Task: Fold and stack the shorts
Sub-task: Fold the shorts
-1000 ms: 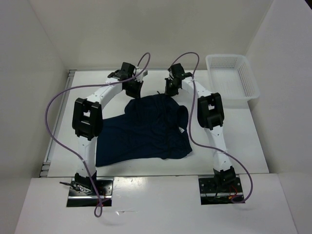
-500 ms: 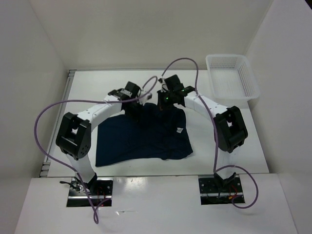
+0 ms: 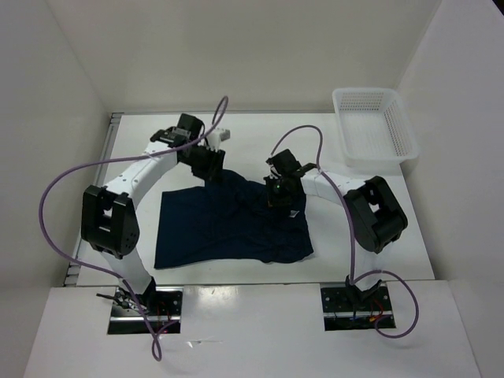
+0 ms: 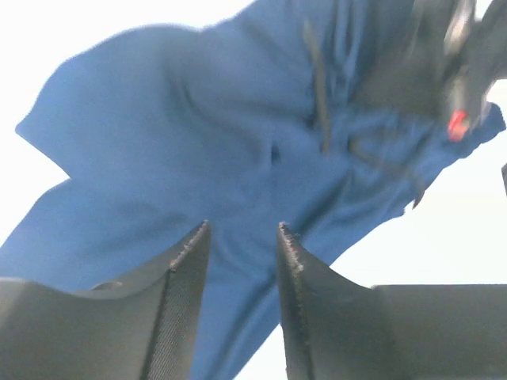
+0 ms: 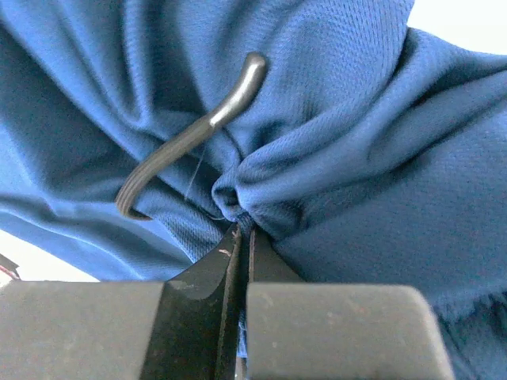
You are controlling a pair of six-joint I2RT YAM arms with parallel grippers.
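Observation:
The dark navy shorts (image 3: 224, 224) lie spread on the white table (image 3: 341, 229), with a small white tag (image 3: 293, 213) near their right edge. My left gripper (image 3: 210, 167) hovers open over the far left edge of the shorts; in the left wrist view (image 4: 242, 229) its fingers are apart with blue fabric (image 4: 198, 142) beyond them. My right gripper (image 3: 277, 193) is shut on a pinched fold of the shorts (image 5: 317, 142) near the far right part. The dark drawstring (image 5: 190, 134) curls just beyond its tips (image 5: 242, 229).
A white mesh basket (image 3: 374, 126) stands at the back right of the table. White walls enclose the table on the left, back and right. Purple cables loop over both arms.
Both grippers have come nearer from the far edge. The right one has dragged the shorts' far edge forward over the cloth. The left one has let go and risen.

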